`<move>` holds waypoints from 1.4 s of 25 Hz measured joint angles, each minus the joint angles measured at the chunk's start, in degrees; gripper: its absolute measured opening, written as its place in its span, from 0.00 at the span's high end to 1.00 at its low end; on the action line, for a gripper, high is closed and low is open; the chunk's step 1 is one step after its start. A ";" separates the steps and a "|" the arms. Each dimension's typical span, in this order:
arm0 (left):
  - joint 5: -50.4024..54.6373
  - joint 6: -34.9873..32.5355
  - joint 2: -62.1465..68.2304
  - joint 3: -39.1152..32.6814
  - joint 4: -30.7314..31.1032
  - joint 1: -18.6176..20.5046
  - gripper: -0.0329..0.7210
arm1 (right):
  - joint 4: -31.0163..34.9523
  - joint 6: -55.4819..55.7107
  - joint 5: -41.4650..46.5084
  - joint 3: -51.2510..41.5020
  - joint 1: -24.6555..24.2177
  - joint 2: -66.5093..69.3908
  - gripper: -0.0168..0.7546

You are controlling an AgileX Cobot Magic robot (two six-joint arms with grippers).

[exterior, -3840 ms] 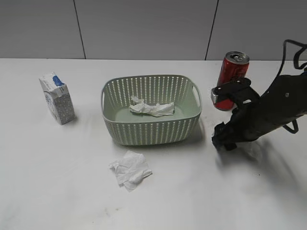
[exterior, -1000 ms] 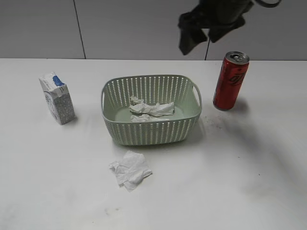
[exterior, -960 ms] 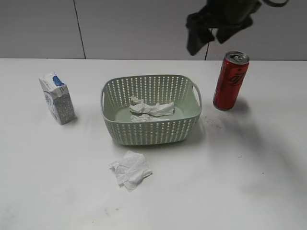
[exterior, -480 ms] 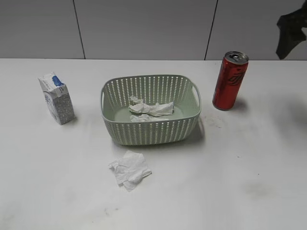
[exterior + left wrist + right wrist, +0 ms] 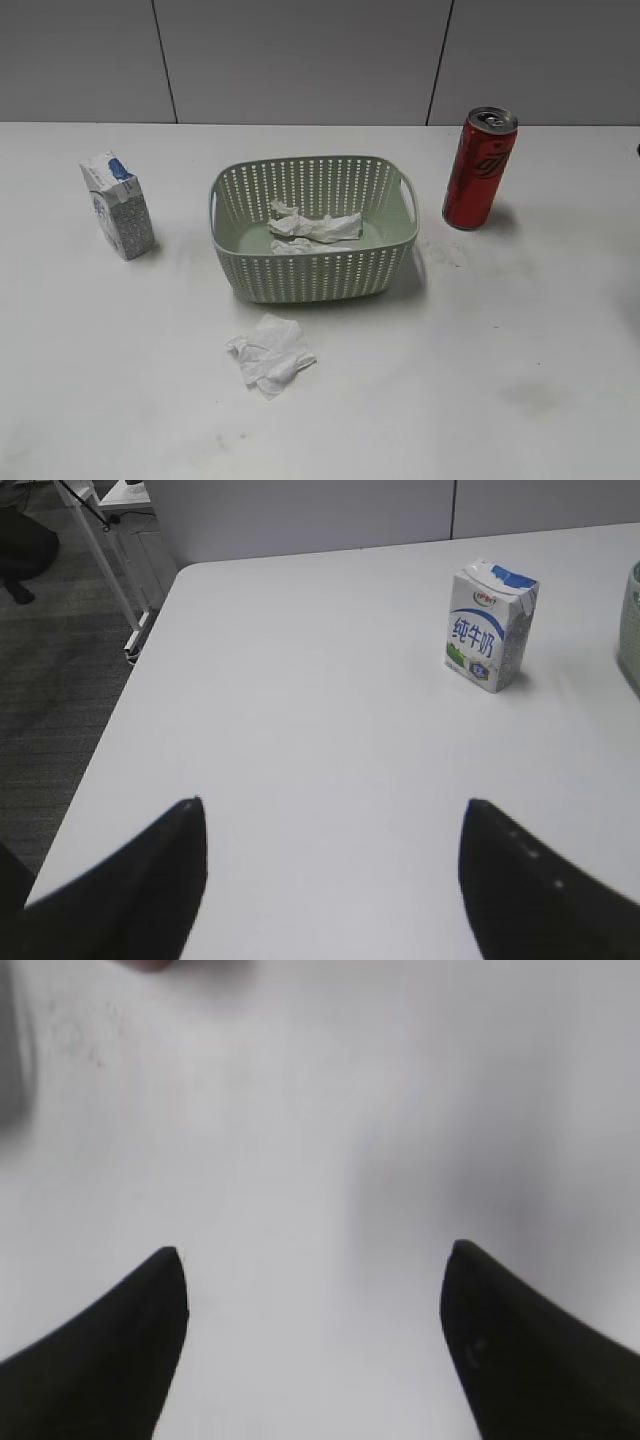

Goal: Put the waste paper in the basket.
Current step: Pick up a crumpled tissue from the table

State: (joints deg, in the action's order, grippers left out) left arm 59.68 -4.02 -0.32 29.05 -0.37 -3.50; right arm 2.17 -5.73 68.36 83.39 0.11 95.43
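A pale green perforated basket point(image 5: 315, 272) stands mid-table with two crumpled white papers point(image 5: 318, 227) inside it. Another crumpled white paper point(image 5: 272, 354) lies on the table just in front of the basket. Neither arm shows in the exterior view. My left gripper point(image 5: 332, 810) is open and empty above bare table near the left edge. My right gripper point(image 5: 315, 1252) is open and empty above bare table; the view is blurred.
A red drink can point(image 5: 480, 169) stands right of the basket. A small white and blue milk carton point(image 5: 118, 205) stands left of it and shows in the left wrist view point(image 5: 490, 628). The table's left edge point(image 5: 105, 760) drops to a dark floor.
The right arm rose from the table beside the can, swung high over the basket, then left the exterior view to the right. A second paper is now in the basket; the paper in front, basket, can and carton stayed put.
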 joint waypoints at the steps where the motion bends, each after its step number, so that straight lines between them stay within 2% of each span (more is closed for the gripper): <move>1: 0.00 0.00 0.00 0.00 0.00 0.00 0.19 | 0.26 -0.05 -0.14 -3.14 0.00 -2.69 0.21; 10: 0.00 0.00 0.00 0.00 0.00 0.00 0.19 | 2.00 -1.78 -9.17 -31.43 0.00 -27.19 0.21; 17: 0.00 0.00 0.00 0.00 -0.05 0.00 0.19 | 2.62 -1.84 -11.09 -47.08 0.00 -43.55 0.21; 25: 0.00 0.00 0.00 0.00 -0.05 0.00 0.19 | 2.62 -1.84 -13.15 -58.22 0.00 -62.59 0.21; 35: 0.00 0.00 0.00 0.00 0.05 0.00 0.22 | 2.62 -1.75 -14.14 -58.70 0.00 -84.75 0.21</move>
State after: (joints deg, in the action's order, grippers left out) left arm 59.68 -4.02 -0.32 29.05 -0.32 -3.50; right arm 4.79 -7.48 54.21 24.69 0.11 10.68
